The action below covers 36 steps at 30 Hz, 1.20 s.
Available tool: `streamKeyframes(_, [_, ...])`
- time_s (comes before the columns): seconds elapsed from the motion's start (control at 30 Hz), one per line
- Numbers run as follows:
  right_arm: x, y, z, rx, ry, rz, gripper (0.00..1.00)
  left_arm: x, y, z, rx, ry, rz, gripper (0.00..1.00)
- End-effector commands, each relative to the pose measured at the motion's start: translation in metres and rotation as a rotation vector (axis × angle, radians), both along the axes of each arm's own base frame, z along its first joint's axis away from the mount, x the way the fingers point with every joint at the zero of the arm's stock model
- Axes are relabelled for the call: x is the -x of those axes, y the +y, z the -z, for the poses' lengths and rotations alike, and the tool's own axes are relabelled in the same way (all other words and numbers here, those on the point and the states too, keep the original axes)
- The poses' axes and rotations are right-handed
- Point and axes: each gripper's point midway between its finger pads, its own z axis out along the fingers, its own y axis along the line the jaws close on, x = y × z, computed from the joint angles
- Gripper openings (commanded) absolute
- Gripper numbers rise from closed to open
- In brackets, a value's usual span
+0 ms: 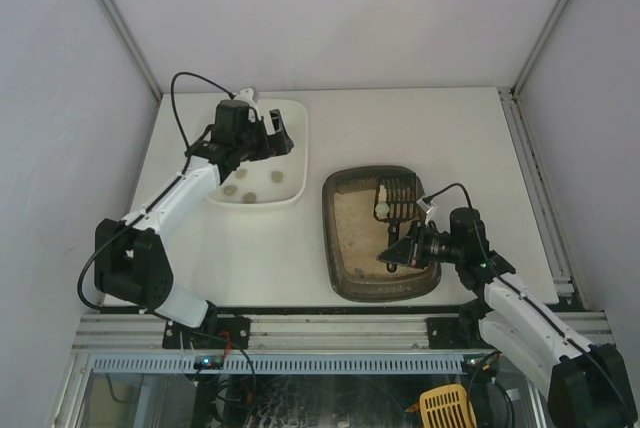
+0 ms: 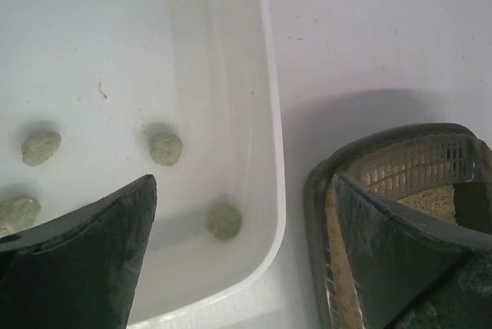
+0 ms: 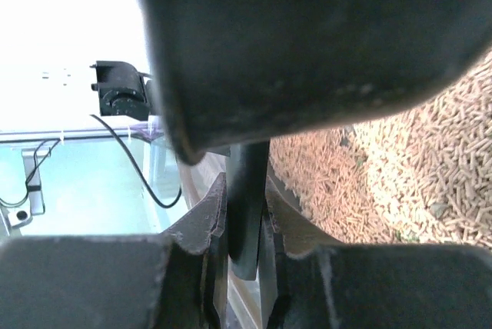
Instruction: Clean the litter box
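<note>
Scoop (image 1: pixel 396 194) clamped by handle in right gripper (image 1: pixel 398 251), scoop head positioned inside litter box (image 1: pixel 334 248). Left gripper (image 1: pixel 283 138) spread wide over white tub (image 1: pixel 297 174) left of litter box, clumps (image 1: pixel 248 195) within.

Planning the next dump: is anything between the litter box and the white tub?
The table strip between litter box and white tub looks bare. But the left tool hangs open above the tub's far half, so it could block the scoop coming in there.
</note>
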Motion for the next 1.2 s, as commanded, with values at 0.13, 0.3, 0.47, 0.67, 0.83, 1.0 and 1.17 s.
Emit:
streamKeyframes(0.13, [0.007,-0.002,-0.017,-0.09,-0.01,-0.052,0.0,-0.006,0.007,-0.036,0.004,-0.101,-0.023,1.0])
streamKeyframes(0.3, [0.016,0.004,-0.023,-0.038,-0.04,-0.1,0.0,-0.007,0.007,-0.035,0.009,-0.098,-0.025,1.0])
streamKeyframes(0.47, [0.003,-0.01,-0.026,-0.027,-0.069,-0.022,0.0,-0.009,0.006,-0.034,0.008,-0.095,-0.029,1.0])
streamKeyframes(0.67, [-0.002,-0.01,-0.026,-0.036,-0.059,-0.008,0.0,-0.01,0.009,-0.034,-0.001,-0.1,-0.038,1.0])
streamKeyframes(0.83, [0.006,-0.001,-0.03,-0.053,-0.039,-0.056,0.0,-0.013,0.021,-0.037,-0.044,-0.116,-0.087,1.0])
streamKeyframes(1.0, [0.012,0.003,-0.027,-0.009,-0.056,-0.088,0.0,-0.014,0.017,-0.046,-0.108,-0.094,0.028,1.0])
streamKeyframes(1.17, [-0.006,-0.008,-0.029,-0.021,-0.074,0.009,0.0,0.008,-0.009,-0.068,0.041,-0.027,0.237,1.0])
